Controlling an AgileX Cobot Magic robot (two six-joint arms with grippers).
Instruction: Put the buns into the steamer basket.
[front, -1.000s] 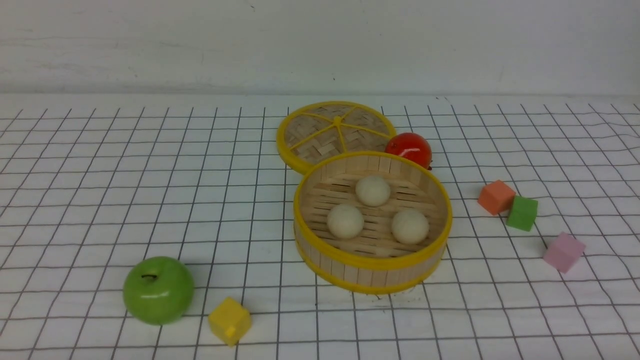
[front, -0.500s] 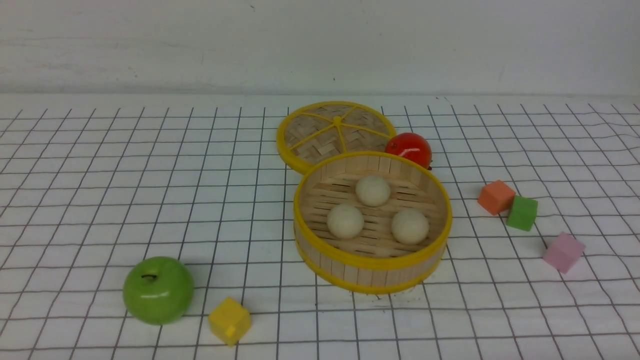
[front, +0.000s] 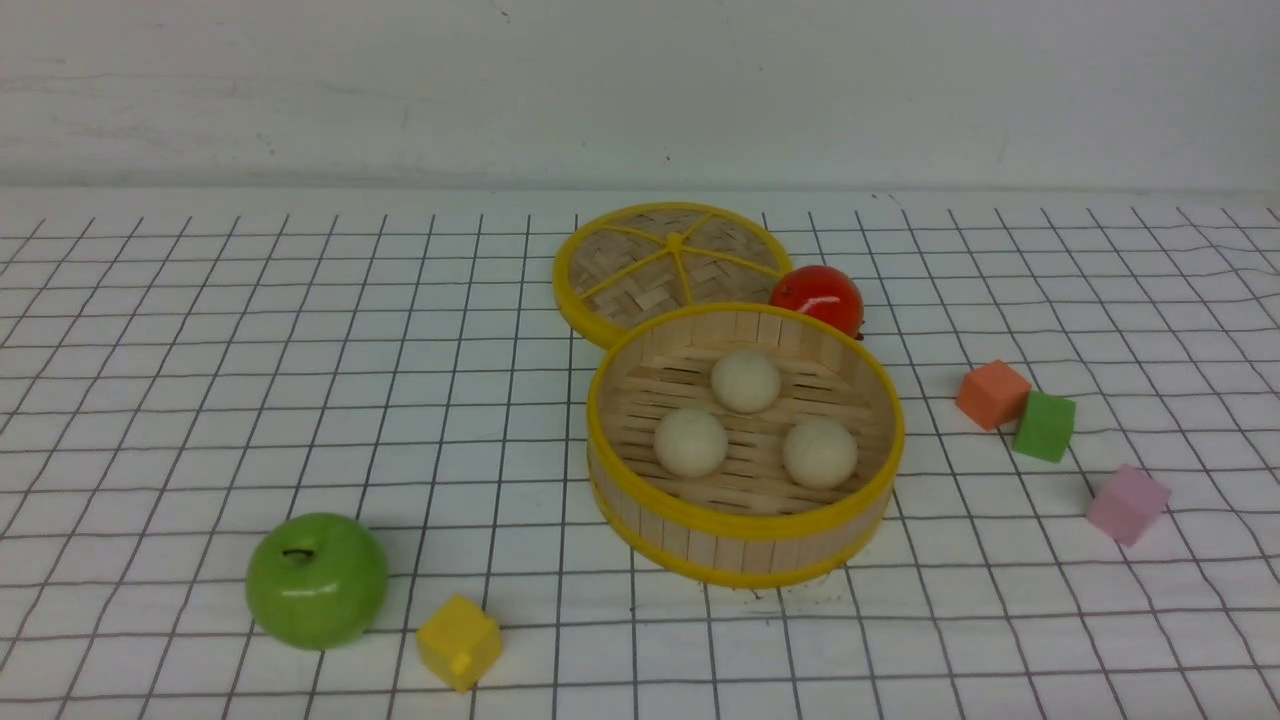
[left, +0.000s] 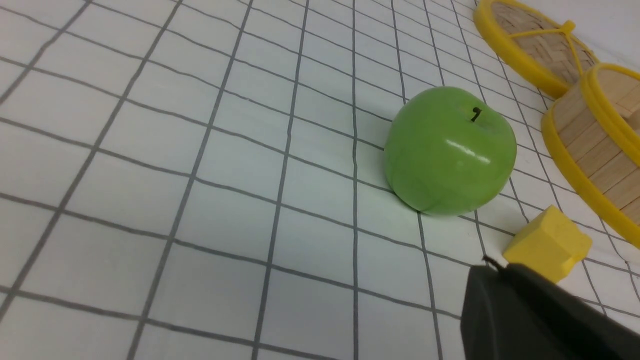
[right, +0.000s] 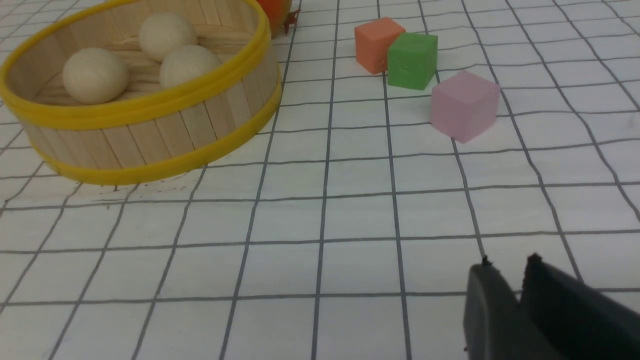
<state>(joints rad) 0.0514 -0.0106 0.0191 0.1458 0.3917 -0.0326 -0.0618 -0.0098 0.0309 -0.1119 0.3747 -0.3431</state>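
The steamer basket (front: 745, 525) stands mid-table, a round bamboo tub with yellow rims. Three cream buns lie on its slatted floor: one at the back (front: 745, 381), one front left (front: 690, 441), one front right (front: 820, 452). The right wrist view shows the basket (right: 150, 135) with the buns (right: 95, 75) inside. The left wrist view shows only its wall (left: 600, 150). Neither gripper shows in the front view. My left gripper (left: 492, 265) is shut and empty, low over the cloth beside a yellow cube. My right gripper (right: 507, 262) is slightly open and empty, well clear of the basket.
The woven lid (front: 650, 265) lies flat behind the basket, with a red fruit (front: 818, 297) beside it. A green apple (front: 316, 580) and a yellow cube (front: 459, 641) sit front left. Orange (front: 992, 394), green (front: 1044, 426) and pink (front: 1128, 504) cubes sit right.
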